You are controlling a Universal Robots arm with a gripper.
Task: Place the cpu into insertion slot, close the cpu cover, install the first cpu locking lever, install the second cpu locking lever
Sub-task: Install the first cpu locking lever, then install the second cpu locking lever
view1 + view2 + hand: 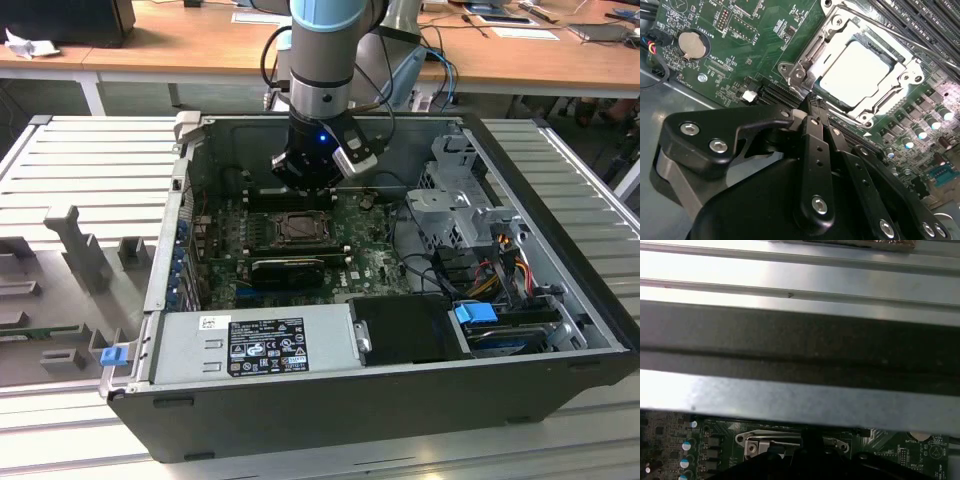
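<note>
**Cpu seated, cover down, levers pending**

The cpu [860,70] lies in the insertion slot [837,102] mid-motherboard [765,30], with the cpu cover [890,95] apparently closed over it. Your gripper [812,102] hangs vertically at the socket's edge, fingers pinched together and holding nothing. A slipped tip could scrape the board or leave a lever unhooked.

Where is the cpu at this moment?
The cpu sits in the insertion slot on the green motherboard, framed by the cpu cover. In the second wrist view, the end effector is just beside the socket's edge.
</note>
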